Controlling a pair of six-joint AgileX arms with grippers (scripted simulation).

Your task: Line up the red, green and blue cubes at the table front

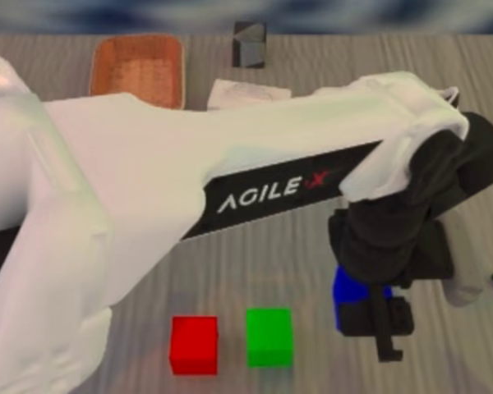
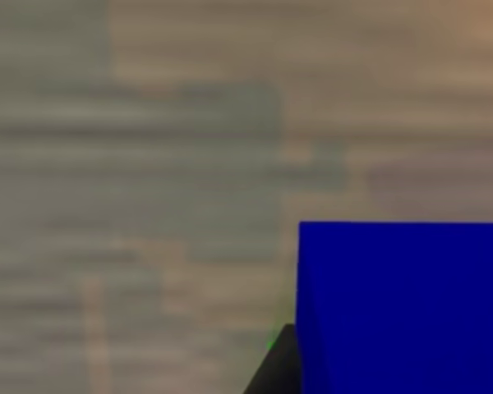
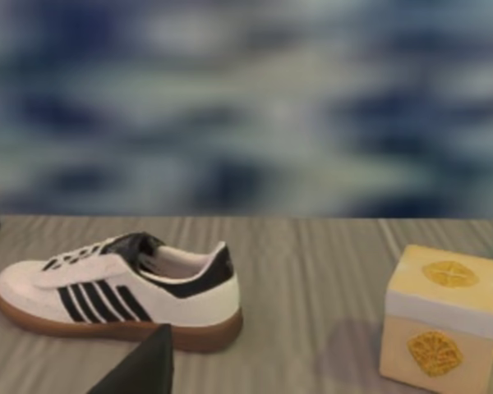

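Note:
The red cube and the green cube sit side by side on the table near its front edge. To their right is the blue cube, half hidden under my left gripper, which reaches across from the left and is shut on it. In the left wrist view the blue cube fills the corner, with one dark finger pressed against its side. My right arm is parked out of the top view. Its wrist view shows only one dark finger, set wide, with nothing beside it.
An orange-brown basket and a dark block stand at the back. A white sneaker and a cream box with lemon prints lie ahead of the right wrist. My left arm hides much of the table's middle.

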